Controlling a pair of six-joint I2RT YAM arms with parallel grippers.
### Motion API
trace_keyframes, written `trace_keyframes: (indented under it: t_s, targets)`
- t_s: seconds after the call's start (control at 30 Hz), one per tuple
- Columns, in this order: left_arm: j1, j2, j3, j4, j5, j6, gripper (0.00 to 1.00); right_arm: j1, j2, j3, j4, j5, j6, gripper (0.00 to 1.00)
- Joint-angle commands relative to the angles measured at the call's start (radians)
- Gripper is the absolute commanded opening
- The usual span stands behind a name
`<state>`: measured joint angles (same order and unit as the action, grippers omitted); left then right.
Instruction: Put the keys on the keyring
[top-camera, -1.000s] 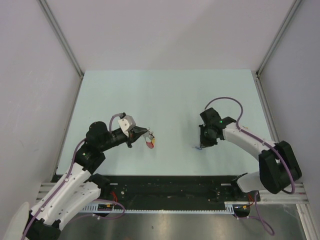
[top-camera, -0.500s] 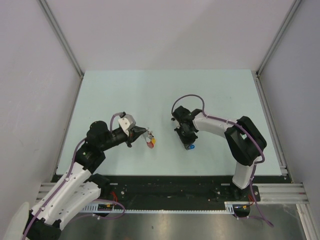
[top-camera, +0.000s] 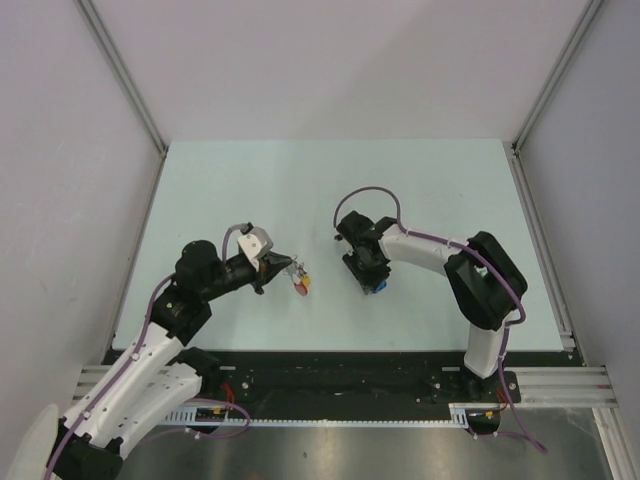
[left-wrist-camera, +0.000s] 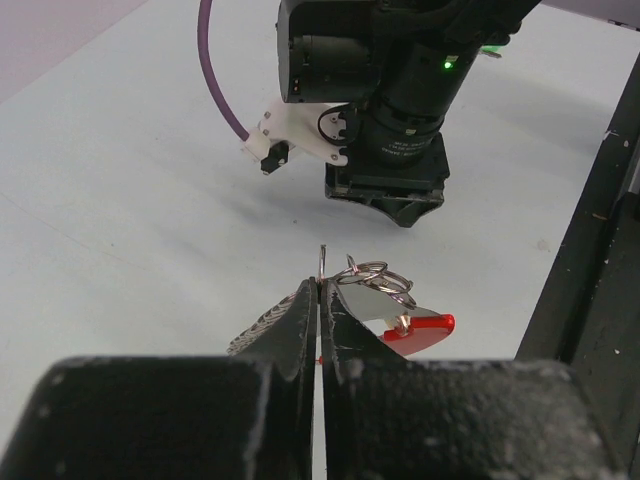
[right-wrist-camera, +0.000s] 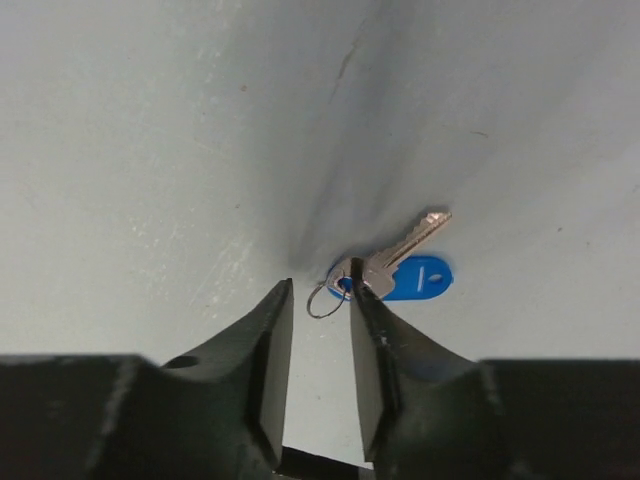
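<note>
My left gripper (top-camera: 284, 266) is shut on the keyring (top-camera: 299, 277), held well above the table. In the left wrist view its jaws pinch a thin silver ring (left-wrist-camera: 322, 264) edge-on. More silver rings (left-wrist-camera: 377, 277), the grey strap and the red band (left-wrist-camera: 428, 327) hang to their right. My right gripper (top-camera: 371, 281) is open and points down over a silver key (right-wrist-camera: 405, 247) with a blue tag (right-wrist-camera: 422, 278). The key's small ring (right-wrist-camera: 325, 300) lies between the open jaws. The right fingertip (right-wrist-camera: 358, 285) is at the key's head.
The right gripper's body (left-wrist-camera: 390, 150) fills the space just beyond the keyring in the left wrist view. A black rail (top-camera: 340, 375) runs along the table's near edge. Grey walls close in the pale table (top-camera: 330, 190) on three sides.
The right arm has swung left from the right side toward the table's middle, and its gripper now stands over the blue key. The left arm has hardly moved.
</note>
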<state>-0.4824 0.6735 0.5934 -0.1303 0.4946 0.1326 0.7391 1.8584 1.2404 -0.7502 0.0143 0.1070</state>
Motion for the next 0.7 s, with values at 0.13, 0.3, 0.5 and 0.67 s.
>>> trace_keyframes:
  t_s: [0.13, 0.3, 0.5, 0.67]
  targets:
    - [0.01, -0.006, 0.052, 0.021, -0.013, 0.007, 0.0, 0.045, -0.218, -0.056, 0.121, 0.172, 0.132, 0.41]
    - [0.013, -0.011, 0.052, 0.021, -0.03, 0.007, 0.0, 0.092, -0.363, -0.248, 0.3, 0.311, 0.345, 0.42]
    - [0.011, -0.015, 0.051, 0.023, -0.039, -0.002, 0.0, 0.218, -0.392, -0.372, 0.4, 0.464, 0.588, 0.4]
    - [0.011, -0.023, 0.051, 0.023, -0.045, -0.01, 0.0, 0.267, -0.331, -0.386, 0.416, 0.542, 0.687, 0.36]
